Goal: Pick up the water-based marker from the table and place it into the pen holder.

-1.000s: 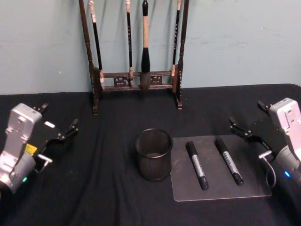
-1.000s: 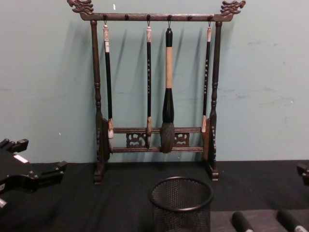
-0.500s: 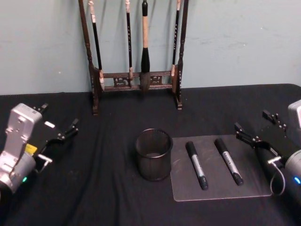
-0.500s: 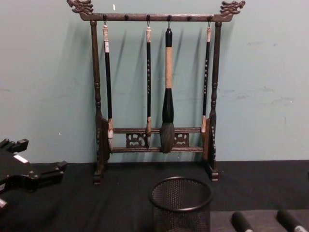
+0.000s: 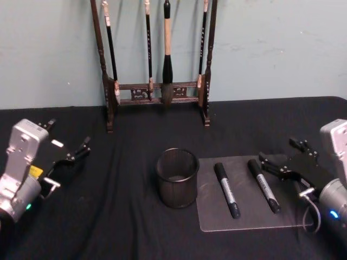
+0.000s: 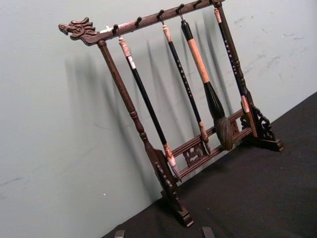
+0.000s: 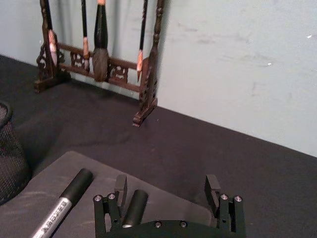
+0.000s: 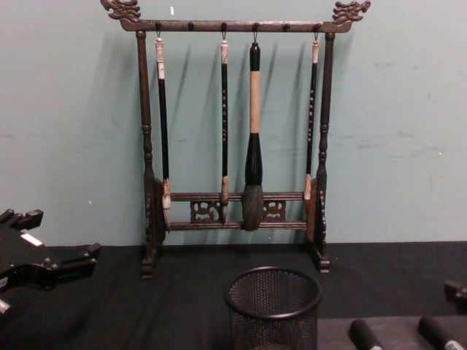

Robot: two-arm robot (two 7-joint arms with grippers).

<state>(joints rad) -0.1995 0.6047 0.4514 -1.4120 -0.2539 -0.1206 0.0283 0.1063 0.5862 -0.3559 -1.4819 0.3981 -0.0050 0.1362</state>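
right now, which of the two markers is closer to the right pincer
The marker on the right side of the mat, farthest from the pen holder; the open right pincer sits by its far end.

We've got a black tablecloth (image 5: pixel 124 216) under a pale blue-green wall (image 5: pixel 271 49). The pen holder (image 5: pixel 177 177) is black wire mesh with a solid black rim. The first marker (image 5: pixel 226 190) and second marker (image 5: pixel 264 184) are black with silver-grey lettered bands, on a grey mat (image 5: pixel 252 214). The brush rack (image 5: pixel 157 92) is dark brown, and its thick brush (image 5: pixel 167 49) is tan over black. The left gripper (image 5: pixel 69 134) and right gripper (image 5: pixel 279 150) are silver-grey with black fingers.
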